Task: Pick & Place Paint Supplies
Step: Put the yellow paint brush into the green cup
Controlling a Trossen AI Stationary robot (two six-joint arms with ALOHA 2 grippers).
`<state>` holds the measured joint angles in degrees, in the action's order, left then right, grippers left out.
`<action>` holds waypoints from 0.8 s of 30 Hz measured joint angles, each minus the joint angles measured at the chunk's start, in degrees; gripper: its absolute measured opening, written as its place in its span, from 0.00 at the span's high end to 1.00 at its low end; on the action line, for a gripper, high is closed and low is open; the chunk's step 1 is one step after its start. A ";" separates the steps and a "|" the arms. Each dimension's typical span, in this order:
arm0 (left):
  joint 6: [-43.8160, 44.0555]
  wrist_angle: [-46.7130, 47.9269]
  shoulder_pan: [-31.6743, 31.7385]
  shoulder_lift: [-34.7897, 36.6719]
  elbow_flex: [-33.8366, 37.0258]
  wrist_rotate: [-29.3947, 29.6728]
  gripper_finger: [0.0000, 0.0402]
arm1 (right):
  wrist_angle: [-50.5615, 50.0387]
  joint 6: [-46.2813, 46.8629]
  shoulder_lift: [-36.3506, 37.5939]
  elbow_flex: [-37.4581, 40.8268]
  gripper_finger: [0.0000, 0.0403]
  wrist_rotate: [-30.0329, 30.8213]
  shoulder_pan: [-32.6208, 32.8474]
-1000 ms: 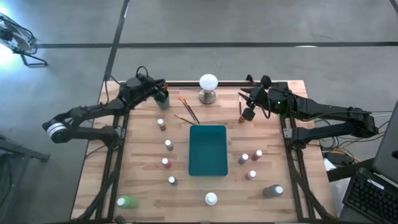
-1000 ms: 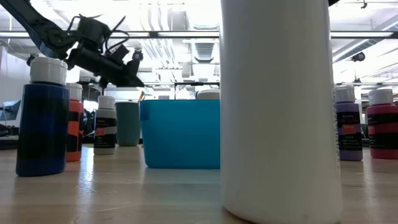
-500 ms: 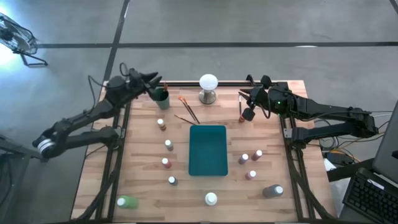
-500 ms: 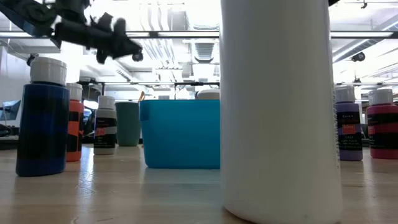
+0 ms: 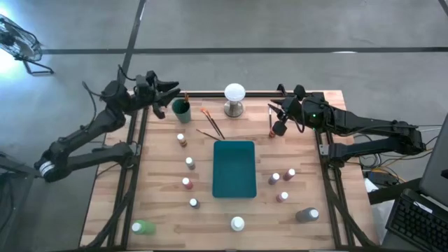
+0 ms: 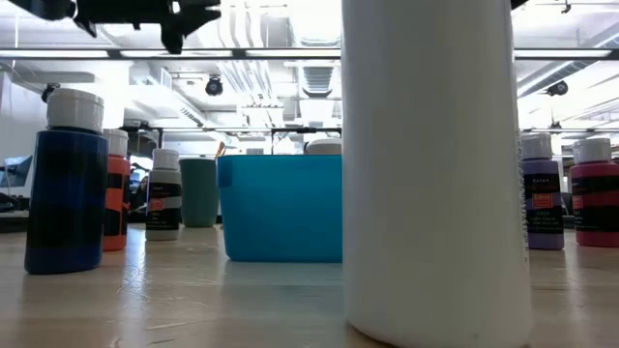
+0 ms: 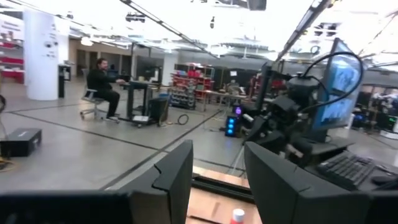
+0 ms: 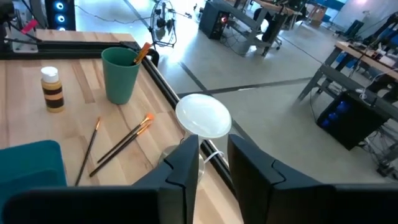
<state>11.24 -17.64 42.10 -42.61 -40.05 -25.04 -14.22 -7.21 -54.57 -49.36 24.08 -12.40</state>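
Wooden slat table [image 5: 161,182]; left claw [image 5: 168,96] open, empty; right claw [image 5: 273,115] parted, empty

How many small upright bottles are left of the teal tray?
4, in a column: brown bottle farthest back, second bottle, third bottle, fourth bottle nearest front.

Open-plan robotics lab, workstations [image 7: 140,99]

Left claw [image 5: 173,94] raised, fingers parted, right claw [image 5: 274,117] slightly parted
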 joint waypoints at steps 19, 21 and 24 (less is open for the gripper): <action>-17.34 42.43 -4.02 -16.75 -25.56 3.29 0.63 | -0.09 4.25 0.00 0.00 0.80 -0.01 0.00; -21.18 46.47 -5.54 -19.63 -28.04 3.55 0.63 | -0.11 4.19 0.00 0.00 0.81 0.00 0.00; -25.99 52.15 -8.46 -24.01 -31.15 5.09 0.63 | -0.11 4.06 0.00 0.00 0.84 0.00 0.00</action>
<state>-14.75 34.51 33.64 -66.62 -71.21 -19.96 -14.33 -3.16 -54.57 -49.36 24.08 -12.40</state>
